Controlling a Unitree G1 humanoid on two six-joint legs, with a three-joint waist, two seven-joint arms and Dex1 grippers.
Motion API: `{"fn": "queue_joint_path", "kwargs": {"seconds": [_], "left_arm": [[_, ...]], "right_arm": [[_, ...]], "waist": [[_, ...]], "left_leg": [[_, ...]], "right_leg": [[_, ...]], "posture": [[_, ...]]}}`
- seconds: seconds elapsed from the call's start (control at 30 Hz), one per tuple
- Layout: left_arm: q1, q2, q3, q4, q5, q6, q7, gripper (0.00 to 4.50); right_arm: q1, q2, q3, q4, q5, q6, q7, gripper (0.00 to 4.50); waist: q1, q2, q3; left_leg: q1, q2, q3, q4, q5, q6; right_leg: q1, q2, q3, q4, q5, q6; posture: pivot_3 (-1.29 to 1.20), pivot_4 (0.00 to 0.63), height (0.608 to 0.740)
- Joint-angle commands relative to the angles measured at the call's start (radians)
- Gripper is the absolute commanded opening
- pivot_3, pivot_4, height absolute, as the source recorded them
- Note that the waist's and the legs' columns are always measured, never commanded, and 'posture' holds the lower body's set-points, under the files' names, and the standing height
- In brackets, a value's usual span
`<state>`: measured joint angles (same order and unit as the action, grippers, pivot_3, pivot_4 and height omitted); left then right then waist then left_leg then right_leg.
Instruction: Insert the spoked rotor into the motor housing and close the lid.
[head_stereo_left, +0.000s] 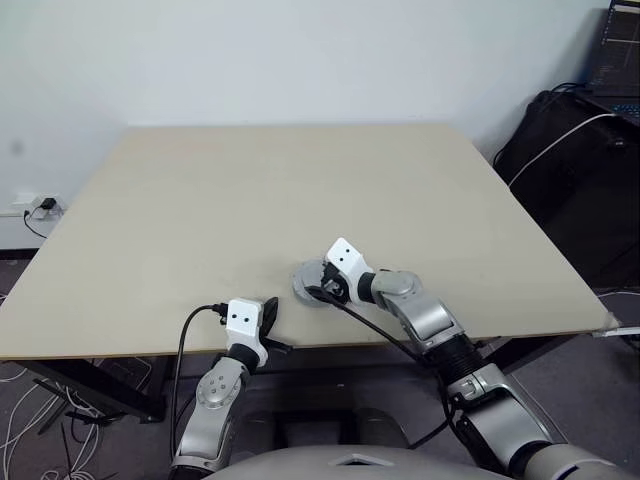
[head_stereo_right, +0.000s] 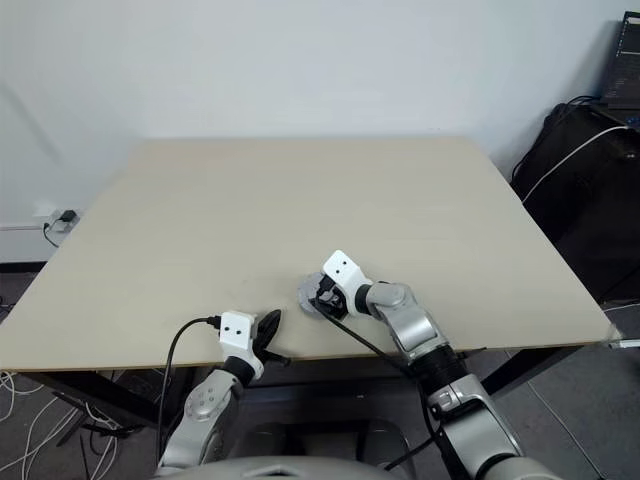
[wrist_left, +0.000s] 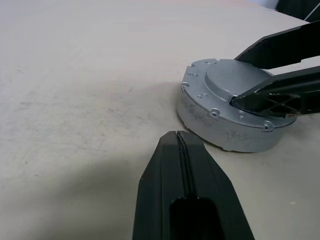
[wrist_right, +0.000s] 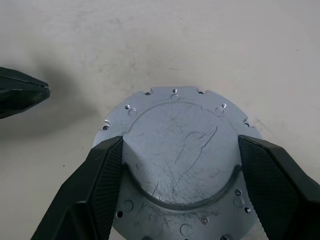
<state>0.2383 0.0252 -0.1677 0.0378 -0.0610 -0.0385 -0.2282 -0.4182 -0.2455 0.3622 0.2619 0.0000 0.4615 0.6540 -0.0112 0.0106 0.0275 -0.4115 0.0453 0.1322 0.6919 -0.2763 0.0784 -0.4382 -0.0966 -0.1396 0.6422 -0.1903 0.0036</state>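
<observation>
Lid (wrist_right: 177, 150) sits smooth face up w/ raised hub showing, on top of the housing (wrist_left: 225, 132), which stands on the tabletop (head_stereo_left: 300, 190) near its near edge, about mid-width. Lid + housing look like one closed round silver unit; rotor can't be seen.

R gripper (wrist_right: 179, 187) reaches in from the right, angled down and leftward. Its jaws are spread wide, one finger (wrist_right: 95, 185) on each side of the raised hub, pressed on or just over the lid's top; can't tell if they actually pinch the hub.

L gripper (wrist_left: 182, 150) is clenched, fingers tight together w/ nothing between, pointing fwd toward the housing from the near left. It hangs just over the tabletop's near edge, near the housing but apart from it.
</observation>
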Motion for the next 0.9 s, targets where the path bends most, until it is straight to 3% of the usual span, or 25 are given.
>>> {"fn": "queue_joint_path", "kwargs": {"seconds": [0.03, 0.27, 0.4, 0.63, 0.9], "left_arm": [[-0.036, -0.033, 0.019, -0.042, 0.023, 0.086, 0.086, 0.0], [-0.165, -0.008, 0.079, -0.034, 0.031, 0.277, 0.143, 0.0], [-0.247, 0.02, 0.125, -0.017, -0.064, 0.357, 0.047, 0.0], [-0.414, 0.096, 0.173, 0.026, -0.256, 0.649, -0.166, 0.0], [-0.553, 0.155, 0.135, 0.108, -0.27, 0.745, -0.26, 0.0]], "right_arm": [[0.001, -0.026, 0.014, 0.006, -0.033, 0.032, 0.004, 3.24], [0.005, -0.025, 0.012, -0.005, -0.032, 0.039, -0.001, 3.24], [0.008, -0.025, 0.01, -0.011, -0.033, 0.042, -0.003, 3.24], [0.012, -0.027, 0.007, -0.027, -0.031, 0.055, -0.007, 3.24], [0.014, -0.027, 0.005, -0.033, -0.031, 0.061, -0.009, 3.24]], "waist": [[0.001, 0.0, 0.0], [0.001, 0.0, 0.0], [0.001, 0.0, 0.0], [0.001, 0.0, 0.0], [0.001, 0.0, 0.0]], "left_leg": [[0.0, 0.0, 0.0, 0.0, 0.0, 0.0], [0.0, 0.0, -0.001, 0.0, 0.0, 0.0], [0.0, -0.001, -0.001, 0.0, 0.0, 0.0], [0.0, -0.001, -0.001, 0.0, 0.001, 0.0], [0.001, -0.002, -0.002, 0.0, 0.001, -0.001]], "right_leg": [[0.0, 0.0, 0.0, 0.0, 0.0, 0.0], [0.001, 0.001, -0.002, 0.0, 0.0, 0.0], [0.001, 0.003, -0.002, 0.0, 0.0, 0.0], [0.003, 0.003, -0.002, -0.001, 0.0, 0.0], [0.009, 0.005, -0.002, -0.001, 0.0, 0.001]], "posture": [[0.0, 0.0, 0.74], [0.0, 0.0, 0.74], [0.0, 0.0, 0.74], [0.0, 0.0, 0.74], [0.0, 0.0, 0.74]]}}
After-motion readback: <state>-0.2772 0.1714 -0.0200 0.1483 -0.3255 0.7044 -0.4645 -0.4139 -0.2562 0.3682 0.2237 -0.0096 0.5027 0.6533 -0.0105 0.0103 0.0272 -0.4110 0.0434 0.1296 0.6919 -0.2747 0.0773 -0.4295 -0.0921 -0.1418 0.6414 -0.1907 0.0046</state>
